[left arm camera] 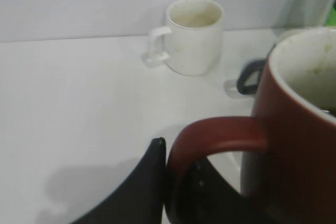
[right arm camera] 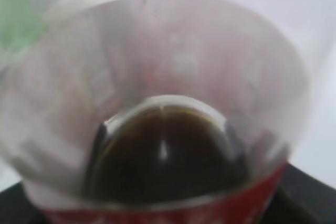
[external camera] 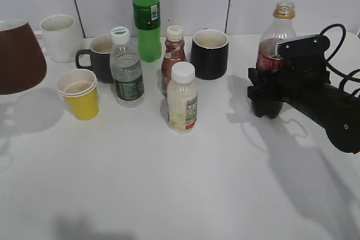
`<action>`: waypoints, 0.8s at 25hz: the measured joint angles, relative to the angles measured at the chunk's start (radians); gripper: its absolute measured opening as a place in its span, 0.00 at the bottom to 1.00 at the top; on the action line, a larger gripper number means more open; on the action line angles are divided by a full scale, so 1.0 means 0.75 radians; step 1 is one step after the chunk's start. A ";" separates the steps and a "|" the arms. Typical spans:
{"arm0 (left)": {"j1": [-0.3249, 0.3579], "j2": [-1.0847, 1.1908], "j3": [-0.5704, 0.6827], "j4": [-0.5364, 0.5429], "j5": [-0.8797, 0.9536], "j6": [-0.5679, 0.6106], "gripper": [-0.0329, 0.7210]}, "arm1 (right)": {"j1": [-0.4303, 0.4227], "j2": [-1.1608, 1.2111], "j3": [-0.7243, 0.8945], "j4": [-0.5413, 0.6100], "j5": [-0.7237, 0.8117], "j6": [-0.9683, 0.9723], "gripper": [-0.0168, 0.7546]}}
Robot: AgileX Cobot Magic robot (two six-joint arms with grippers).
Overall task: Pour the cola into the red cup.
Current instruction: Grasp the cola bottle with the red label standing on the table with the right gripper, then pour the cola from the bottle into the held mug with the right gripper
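The cola bottle stands upright at the right of the table, with a red label, a yellowish neck ring and no cap showing. My right gripper is shut around its lower body. In the right wrist view the cola bottle fills the frame, dark liquid low inside above the red label. The red cup is at the far left edge, off the table with its shadow beneath. In the left wrist view my left gripper is shut on the handle of the red cup, whose pale inside faces up.
In the middle stand a green bottle, a water bottle, a small brown bottle and a pale white-capped bottle. A yellow paper cup, two black mugs and a white mug stand nearby.
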 joint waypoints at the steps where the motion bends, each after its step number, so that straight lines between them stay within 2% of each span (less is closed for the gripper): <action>1: -0.019 0.000 0.000 0.000 0.003 0.000 0.12 | 0.001 -0.008 0.000 0.000 0.010 -0.030 0.65; 10: -0.273 0.000 0.000 -0.065 0.046 -0.001 0.12 | 0.005 -0.250 0.000 -0.064 0.297 -0.278 0.65; 15: -0.415 0.000 0.000 -0.081 0.081 -0.001 0.12 | 0.081 -0.388 0.000 -0.075 0.472 -0.591 0.65; 20: -0.562 0.003 0.000 -0.118 0.103 -0.002 0.12 | 0.209 -0.458 0.000 0.097 0.493 -1.015 0.65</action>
